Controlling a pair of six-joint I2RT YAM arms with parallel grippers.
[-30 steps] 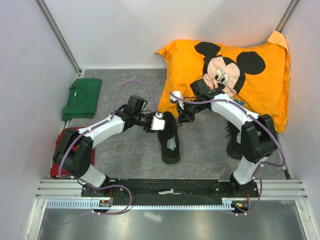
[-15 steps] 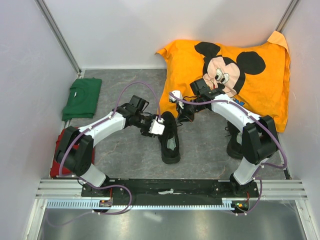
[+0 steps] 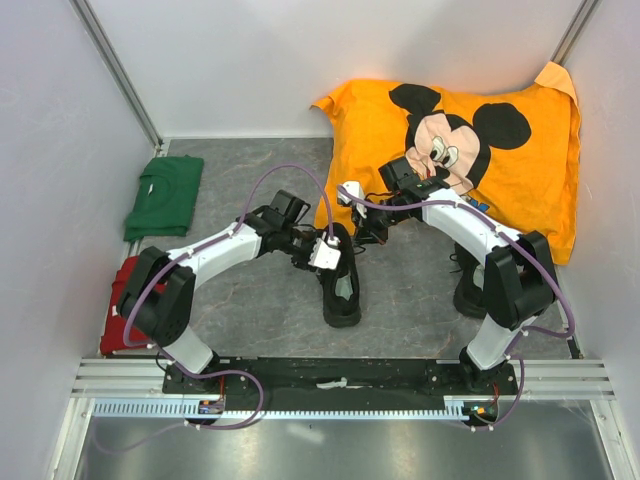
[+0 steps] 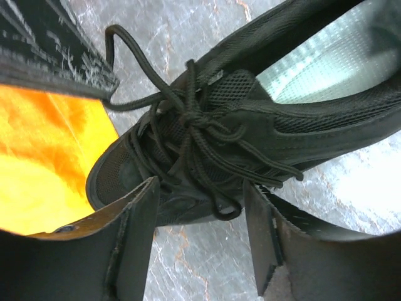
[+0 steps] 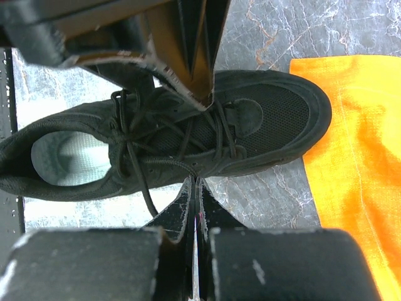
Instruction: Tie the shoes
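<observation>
**Both claws crowding the laces of one shoe**

The middle shoe [image 3: 342,292] is lying on the grey table [image 3: 255,310], its toe just beside the edge of the orange cloth [image 3: 500,190]. The other shoe [image 3: 466,295] is sitting well apart to the right, partly behind the right arm. Bare table is lying open leftward, up to the green garment [image 3: 165,195]. The left arm is stretching across, with the left gripper [image 4: 200,235] spread wide over the lace knot [image 4: 200,122]. The right gripper [image 5: 195,188] is angling down near the toe, fingers pressed together. Whether a lace is nipped, I cannot tell.

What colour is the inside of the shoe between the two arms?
Pale grey-white; the insole shows best in the right wrist view.
</observation>
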